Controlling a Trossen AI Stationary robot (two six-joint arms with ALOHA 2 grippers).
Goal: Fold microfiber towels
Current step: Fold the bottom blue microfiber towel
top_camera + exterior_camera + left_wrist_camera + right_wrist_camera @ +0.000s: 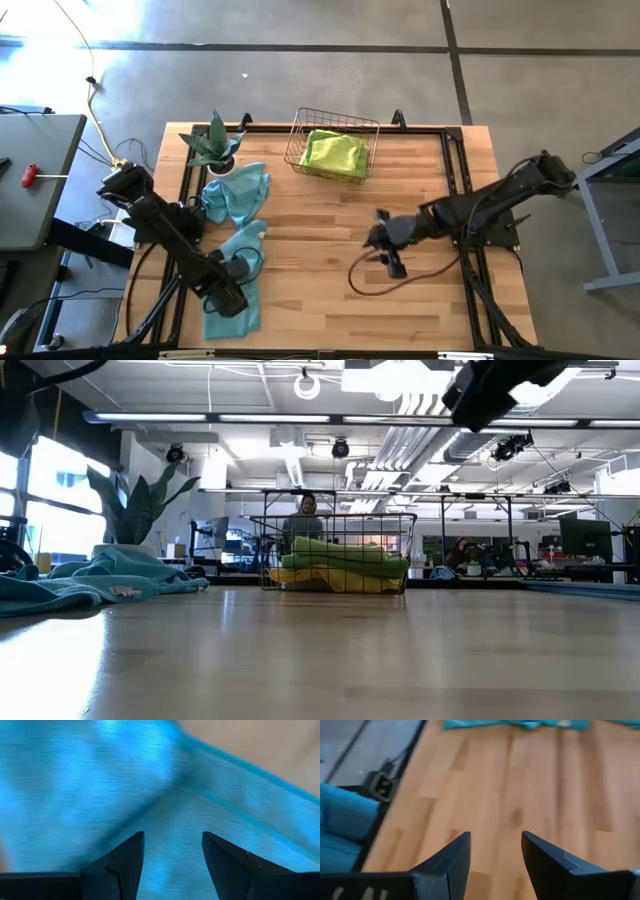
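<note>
Jaws on both arms stand spread, gripping nothing. On the desk [330,250], the teal towels [236,250] lie bunched at the left; a lime-green one sits in the far wire basket [333,150]. Left gripper [232,298] hovers over teal cloth and could pinch two layers; right gripper [385,245] hangs over bare wood.

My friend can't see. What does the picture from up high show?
Two dark robot arms reach over a wooden table: the open left gripper over crumpled teal cloth towels, the open right gripper over bare wood. Behind sits a wire basket holding a lime-green towel.
</note>
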